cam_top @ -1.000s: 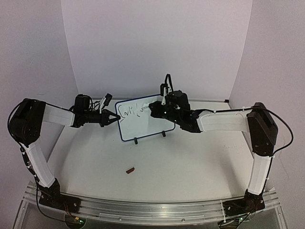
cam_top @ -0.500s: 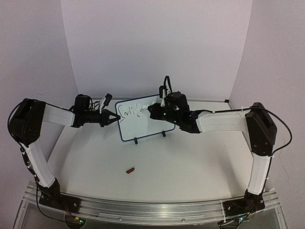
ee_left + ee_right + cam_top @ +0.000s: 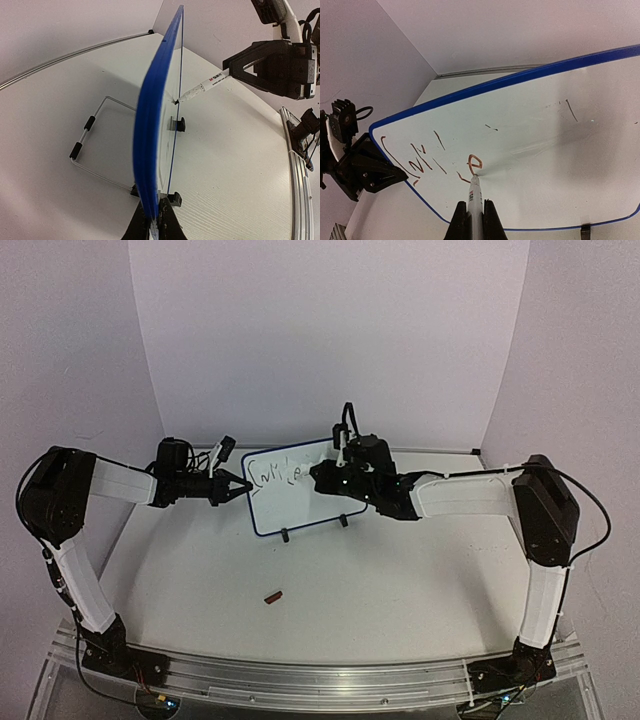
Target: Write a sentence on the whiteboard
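Top external view, nearest first: a small reddish-brown piece is seen lying on the white table, well in front of the board. Behind it, the whiteboard is stood roughly upright on its two black feet near the middle of the table. Its left edge is pinched by the left gripper. In the left wrist view the jaws are seen closed on the blue frame, which is viewed edge-on. A wire stand is noted behind the board. The right gripper is positioned at the board's face, jaws clamped on a marker. The marker tip is pressed against the white surface at a small loop. The sentence is recorded as one line of thin, uneven dark-red scrawl on the board's left part, with a few stray strokes farther right. The letters cannot be read.
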Robot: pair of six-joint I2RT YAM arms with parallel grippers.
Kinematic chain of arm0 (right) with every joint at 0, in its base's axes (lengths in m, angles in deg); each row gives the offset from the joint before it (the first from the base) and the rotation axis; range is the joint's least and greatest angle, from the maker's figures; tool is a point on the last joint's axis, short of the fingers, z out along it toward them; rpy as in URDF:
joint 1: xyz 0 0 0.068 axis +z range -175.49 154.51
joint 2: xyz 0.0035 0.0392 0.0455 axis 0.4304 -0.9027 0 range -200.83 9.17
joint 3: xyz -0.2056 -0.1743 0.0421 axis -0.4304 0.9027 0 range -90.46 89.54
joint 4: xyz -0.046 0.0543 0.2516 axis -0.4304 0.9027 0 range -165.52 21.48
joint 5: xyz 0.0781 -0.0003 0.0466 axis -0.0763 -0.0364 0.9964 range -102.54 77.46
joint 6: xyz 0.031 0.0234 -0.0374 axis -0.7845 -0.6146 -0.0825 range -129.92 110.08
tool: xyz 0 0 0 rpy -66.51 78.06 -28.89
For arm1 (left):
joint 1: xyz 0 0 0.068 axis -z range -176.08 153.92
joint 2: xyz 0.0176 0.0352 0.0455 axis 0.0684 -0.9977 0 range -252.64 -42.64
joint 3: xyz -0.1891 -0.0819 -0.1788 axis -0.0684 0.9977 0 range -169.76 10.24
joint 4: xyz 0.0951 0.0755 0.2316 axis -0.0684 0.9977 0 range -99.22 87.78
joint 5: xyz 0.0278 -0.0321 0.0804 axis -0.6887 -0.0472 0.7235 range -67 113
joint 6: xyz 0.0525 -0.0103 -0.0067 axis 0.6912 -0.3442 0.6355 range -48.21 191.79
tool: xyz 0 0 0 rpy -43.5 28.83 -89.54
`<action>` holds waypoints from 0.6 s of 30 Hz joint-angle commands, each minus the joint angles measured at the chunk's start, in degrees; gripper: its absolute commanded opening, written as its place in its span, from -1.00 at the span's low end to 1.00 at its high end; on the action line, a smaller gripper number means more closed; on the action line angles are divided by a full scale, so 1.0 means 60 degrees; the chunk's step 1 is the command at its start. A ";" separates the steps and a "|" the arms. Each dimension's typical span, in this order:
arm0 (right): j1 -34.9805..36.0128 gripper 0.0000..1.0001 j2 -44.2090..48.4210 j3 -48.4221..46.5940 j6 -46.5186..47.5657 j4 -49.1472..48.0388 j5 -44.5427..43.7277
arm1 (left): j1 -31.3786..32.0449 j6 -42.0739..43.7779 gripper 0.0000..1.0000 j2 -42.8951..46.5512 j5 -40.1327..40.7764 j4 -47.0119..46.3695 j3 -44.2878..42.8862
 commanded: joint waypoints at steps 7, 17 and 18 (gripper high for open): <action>-0.0048 -1.00 0.0470 0.0272 0.0447 0.0095 -0.1047 | 0.0049 0.0463 -1.00 -0.0023 0.0931 0.0523 -0.0043; -0.0048 -1.00 0.1368 0.0846 0.0427 -0.0302 -0.1048 | 0.0041 0.0463 -1.00 0.0006 0.0935 0.0523 -0.0018; -0.0046 -1.00 0.1409 0.0877 0.0428 -0.0316 -0.1049 | 0.0042 0.0462 -1.00 0.0006 0.0936 0.0523 -0.0022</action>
